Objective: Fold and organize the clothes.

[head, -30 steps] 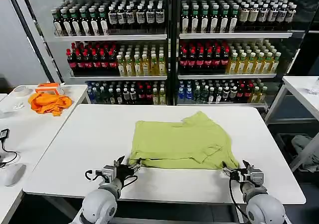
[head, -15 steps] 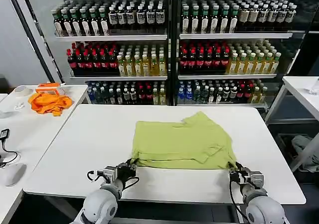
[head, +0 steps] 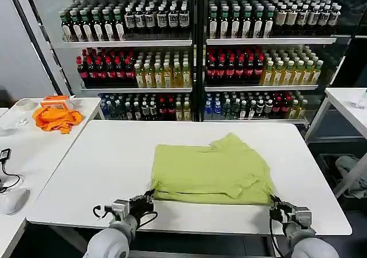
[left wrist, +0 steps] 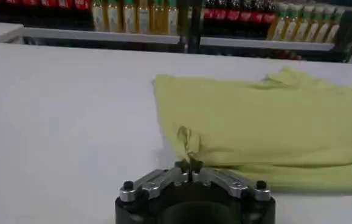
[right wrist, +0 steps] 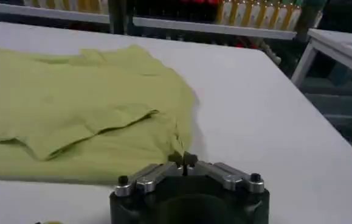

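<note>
Both left gripper (left wrist: 189, 168) and right gripper (right wrist: 183, 161) fingers clamped on T-shirt (head: 209, 167) near corners.

A lime yellow-green T-shirt (head: 211, 167) is seen on a white table (head: 103, 172); a bright orange cloth (head: 56, 118) is laid on a neighbouring white surface.

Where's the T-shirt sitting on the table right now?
In the head view, the lime yellow-green soft fabric T-shirt lies on the white table, toward its near edge, its near corners pinched by the left gripper and right gripper.
</note>
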Tool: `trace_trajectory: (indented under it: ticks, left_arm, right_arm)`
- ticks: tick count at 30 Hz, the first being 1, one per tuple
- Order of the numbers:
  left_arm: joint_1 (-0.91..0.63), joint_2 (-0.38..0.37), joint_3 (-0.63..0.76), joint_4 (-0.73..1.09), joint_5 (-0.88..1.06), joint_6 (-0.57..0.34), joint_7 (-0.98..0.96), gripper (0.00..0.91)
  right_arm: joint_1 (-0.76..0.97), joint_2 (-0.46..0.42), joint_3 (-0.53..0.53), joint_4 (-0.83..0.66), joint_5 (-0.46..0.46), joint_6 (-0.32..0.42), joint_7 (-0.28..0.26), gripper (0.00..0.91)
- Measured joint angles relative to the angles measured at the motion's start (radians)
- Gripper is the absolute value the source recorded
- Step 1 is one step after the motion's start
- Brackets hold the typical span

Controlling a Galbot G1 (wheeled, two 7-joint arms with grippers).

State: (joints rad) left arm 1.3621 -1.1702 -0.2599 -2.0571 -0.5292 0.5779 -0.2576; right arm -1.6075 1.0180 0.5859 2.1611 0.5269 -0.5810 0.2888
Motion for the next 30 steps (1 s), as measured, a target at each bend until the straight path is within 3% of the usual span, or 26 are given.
trace_trajectory:
  ticks: [1,2,3,4,10,16,22,30]
  left_arm:
    - [0.021,0.002,-0.004,-0.019,0.002,0.0,0.0,0.02]
    - [0.043,0.003,-0.01,-0.041,0.006,0.0,0.001,0.111]
    - [0.062,0.003,-0.013,-0.059,0.01,0.0,0.002,0.675]
    - [0.081,0.004,-0.016,-0.075,0.014,0.0,0.003,0.907]
    - [0.178,0.017,-0.043,-0.176,0.044,0.002,0.004,0.907]
    - [0.191,0.058,-0.097,-0.218,0.036,0.002,-0.001,0.907]
    - [0.081,0.113,-0.106,-0.158,-0.022,0.002,-0.017,0.907]
    - [-0.182,0.117,-0.017,0.061,-0.092,0.002,-0.033,0.907]
  right_arm:
    - [-0.019,0.0,0.008,0.014,-0.005,0.0,-0.002,0.756]
    - [-0.04,0.0,0.016,0.029,-0.011,0.0,-0.004,0.907]
    - [-0.054,0.0,0.024,0.042,-0.015,0.0,-0.004,0.907]
    - [-0.067,-0.001,0.032,0.055,-0.017,0.0,-0.003,0.907]
    - [-0.092,-0.025,0.075,0.116,-0.01,0.0,0.01,0.907]
    - [0.015,-0.073,0.054,0.1,0.046,0.0,0.037,0.907]
    - [0.259,-0.093,-0.085,-0.036,0.093,0.0,0.056,0.907]
    - [0.622,-0.055,-0.316,-0.31,0.146,0.0,0.055,0.907]
